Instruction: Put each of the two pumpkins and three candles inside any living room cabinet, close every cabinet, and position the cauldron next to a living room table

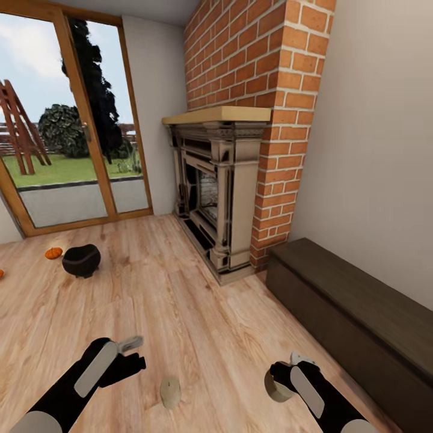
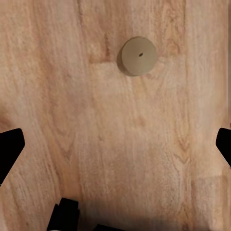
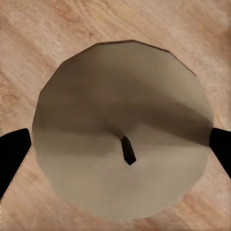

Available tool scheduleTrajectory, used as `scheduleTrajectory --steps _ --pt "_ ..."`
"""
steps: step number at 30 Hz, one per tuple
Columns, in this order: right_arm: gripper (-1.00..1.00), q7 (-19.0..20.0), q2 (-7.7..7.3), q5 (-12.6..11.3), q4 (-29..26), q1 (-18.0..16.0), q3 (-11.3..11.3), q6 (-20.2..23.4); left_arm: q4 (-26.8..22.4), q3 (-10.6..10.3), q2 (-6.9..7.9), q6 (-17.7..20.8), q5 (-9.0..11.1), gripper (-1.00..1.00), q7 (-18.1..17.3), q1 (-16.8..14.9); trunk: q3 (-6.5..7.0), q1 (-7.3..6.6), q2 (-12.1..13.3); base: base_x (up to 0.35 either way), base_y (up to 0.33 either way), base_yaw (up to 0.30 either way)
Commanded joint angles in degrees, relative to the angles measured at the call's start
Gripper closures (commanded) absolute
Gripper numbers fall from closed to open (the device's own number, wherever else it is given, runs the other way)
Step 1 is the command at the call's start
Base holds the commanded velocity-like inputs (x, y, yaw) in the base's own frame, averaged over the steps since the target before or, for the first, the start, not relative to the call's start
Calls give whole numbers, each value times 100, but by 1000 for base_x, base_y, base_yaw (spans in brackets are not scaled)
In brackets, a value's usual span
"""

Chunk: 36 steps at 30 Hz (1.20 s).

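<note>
At the far left stands a wood-framed glass door (image 1: 66, 120) giving onto a lawn. On the pale wood-plank floor (image 1: 198, 313) before it, a sliver of orange (image 1: 1, 273) shows at the picture's left edge, too cut off to identify. A small round orange pumpkin (image 1: 53, 253) lies just beside a squat black cauldron (image 1: 81, 260) with a wide mouth; whether they touch cannot be told. Nearer, the black left gripper (image 1: 130, 352) hangs over bare floor, its fingers spread wide with nothing between them. A stubby cream-beige candle (image 1: 170, 392) with a rounded top and a tiny dark wick stands upright on the planks between the two arms; the left wrist camera sees it from above (image 2: 138, 56), apart from the fingertips. The right gripper (image 1: 282, 380) is clamped on a second grey-beige candle (image 3: 122, 130), its black fingers pressing both sides. Behind rises a red brick chimney (image 1: 258, 72) with a beige carved fireplace (image 1: 216, 192). At right, a long low dark-brown wood cabinet (image 1: 361, 319) runs along the plain wall, its fronts shut.
</note>
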Motion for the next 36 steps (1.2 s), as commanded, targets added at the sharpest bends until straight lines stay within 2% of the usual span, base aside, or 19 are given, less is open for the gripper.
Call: scheduleTrajectory --steps 1,9,36 --pt "100 -53 -8 -57 -12 -4 40 6 4 -22 1 0 62 -100 53 -4 -6 2 -3 251 43 -9" --pt "100 -55 -7 -48 -18 -4 43 -18 7 -240 -27 2 67 -100 42 -4 -6 2 -3 132 33 -2" --pt "100 -53 8 -48 -38 -4 50 -16 -7 -251 -32 7 77 -100 -33 -4 -6 2 -3 196 31 0"
